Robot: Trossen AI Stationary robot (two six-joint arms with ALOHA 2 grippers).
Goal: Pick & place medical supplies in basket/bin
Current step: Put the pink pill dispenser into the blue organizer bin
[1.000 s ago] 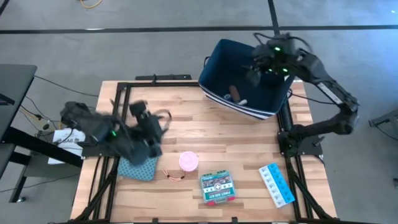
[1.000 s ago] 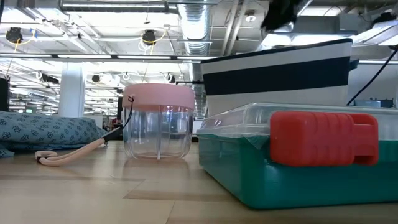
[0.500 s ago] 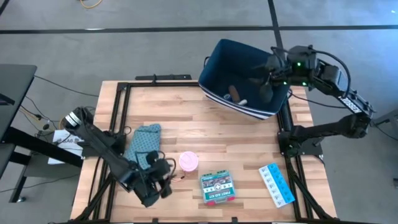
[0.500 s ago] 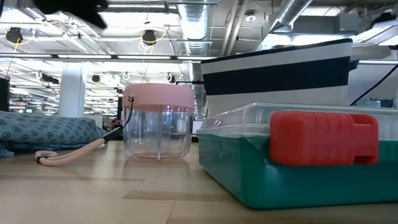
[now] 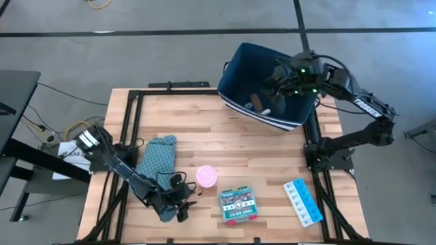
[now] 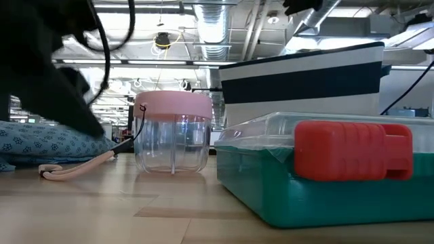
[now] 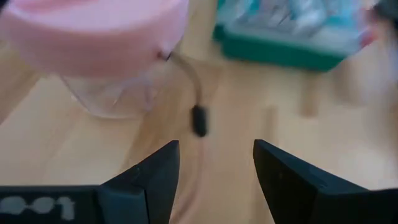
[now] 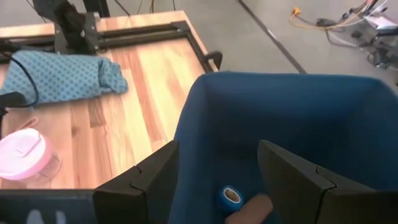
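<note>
High view: the left gripper (image 5: 178, 204), lower left on the worktop (image 5: 272, 146), has slid in close beside the pink-lidded round container (image 5: 206, 177); the right gripper (image 5: 281, 80) has swung back over the bin (image 5: 240, 64), upper right.

Low view: a dark arm now fills the left edge.

Left wrist view: jaws released, empty, container just ahead.

Right wrist view: jaws released above the small blue roll (image 8: 231, 198) and brown bar (image 8: 249, 209) lying inside; the gripper stays over the bin.

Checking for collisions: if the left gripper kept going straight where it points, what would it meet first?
Probably the thin cord on the table, just ahead of the open left gripper; the pink-lidded clear container sits slightly off-line beyond it. Depth is uncertain.
</note>
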